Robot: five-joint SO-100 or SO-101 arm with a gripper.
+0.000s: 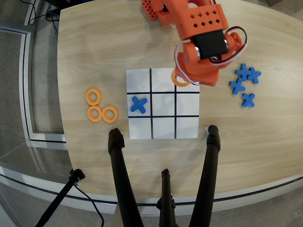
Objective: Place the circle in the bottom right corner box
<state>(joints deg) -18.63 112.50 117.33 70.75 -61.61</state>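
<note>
Orange and foam-like, the circle [179, 80] shows only as a partial arc under the robot's hand [185, 79], peeking out over the top edge region of the paper grid [163, 104], about where the line between the top middle cell and the top right cell runs. The rest of the ring is covered by the arm [201, 40], so whether it rests on the paper or is lifted above it cannot be told from this overhead view. The fingers are hidden beneath the orange motor housing, and it cannot be told whether the hand is spread or pinching the ring. The bottom right corner box [187, 127] of the grid, as the overhead view shows it, is a bare white cell, well apart from the ring. One blue cross [138, 105] lies in the middle cell of the left column. On the light wooden tabletop [94, 42], to the left of the grid in the overhead view, three more orange rings [101, 107] lie close together, two side by side and touching, the third just above them. To the right of the grid lie four blue crosses [245, 84], three bunched together and one a little below. Two black tripod legs [122, 179] stand on the tabletop's near edge below the grid, with a third black strut between them.
</note>
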